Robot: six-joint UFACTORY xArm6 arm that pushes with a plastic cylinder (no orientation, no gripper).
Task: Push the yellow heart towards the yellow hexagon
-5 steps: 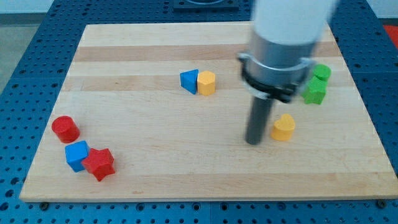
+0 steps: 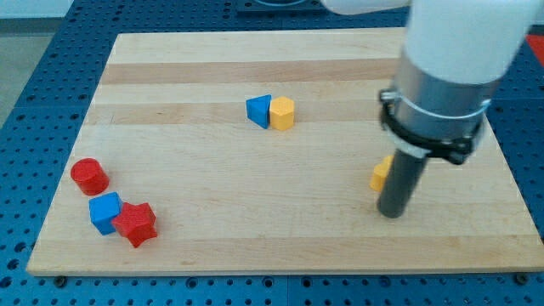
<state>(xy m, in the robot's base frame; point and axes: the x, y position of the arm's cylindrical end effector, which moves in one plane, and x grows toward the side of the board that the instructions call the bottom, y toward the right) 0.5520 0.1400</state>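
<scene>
With no jaws to open or hold, my tip is standing just in front of the yellow heart, the rod hiding most of it.

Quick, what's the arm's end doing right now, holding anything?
No gripper: my tip holds nothing.
It rests on the board, at the lower right of the yellow heart, which the rod partly hides; contact cannot be told.

Descends from view's top right; white upper housing, grey collar, black clamp ring beneath; straight dark rod upright below; my tip planted on worktop at view's lower right.
</scene>
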